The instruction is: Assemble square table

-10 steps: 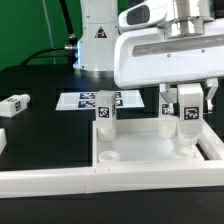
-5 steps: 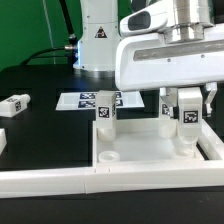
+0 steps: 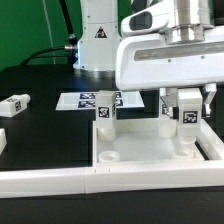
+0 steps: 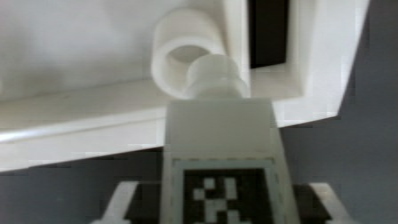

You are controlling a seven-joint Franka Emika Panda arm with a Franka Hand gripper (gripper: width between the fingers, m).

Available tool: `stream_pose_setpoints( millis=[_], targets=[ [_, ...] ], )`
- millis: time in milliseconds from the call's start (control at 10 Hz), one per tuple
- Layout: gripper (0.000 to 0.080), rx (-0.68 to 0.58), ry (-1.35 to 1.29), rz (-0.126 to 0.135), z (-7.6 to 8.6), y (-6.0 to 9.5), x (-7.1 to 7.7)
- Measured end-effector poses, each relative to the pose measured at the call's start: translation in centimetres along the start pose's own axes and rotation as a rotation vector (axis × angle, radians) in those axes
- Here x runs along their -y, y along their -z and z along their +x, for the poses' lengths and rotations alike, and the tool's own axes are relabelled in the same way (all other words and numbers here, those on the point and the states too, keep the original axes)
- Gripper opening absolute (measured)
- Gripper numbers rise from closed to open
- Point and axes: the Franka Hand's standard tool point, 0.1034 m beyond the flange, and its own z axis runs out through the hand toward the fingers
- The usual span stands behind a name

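The square table top (image 3: 150, 158) is a white rimmed tray lying in front of the arm. One leg (image 3: 105, 116) stands upright in its back corner socket on the exterior view's left. My gripper (image 3: 187, 108) is shut on a second tagged leg (image 3: 187, 122) and holds it upright over the front corner on the exterior view's right. In the wrist view this leg (image 4: 221, 140) points its rounded tip at the round socket (image 4: 185, 45), with my gripper (image 4: 221, 200) on both its sides. I cannot tell whether the tip is in the socket.
A loose leg (image 3: 13, 102) lies on the black table at the exterior view's left, and another white piece (image 3: 2, 141) is cut off by the edge. The marker board (image 3: 90, 100) lies behind the tray. A long white wall (image 3: 90, 186) runs along the front.
The gripper and the held leg have shifted very slightly downward. Everything else is still.
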Motion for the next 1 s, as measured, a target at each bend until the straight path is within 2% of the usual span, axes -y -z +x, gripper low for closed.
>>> stream_pose_setpoints(
  millis=[700, 900, 1000],
  targets=[
    [0.0273, -0.006, 0.017, -0.009, -1.5, -1.8, -0.1],
    [0.0273, -0.018, 0.016, -0.002, -1.7, -2.0, 0.6],
    [0.0273, -0.053, -0.017, 0.008, -1.9, -2.1, 2.0]
  ],
)
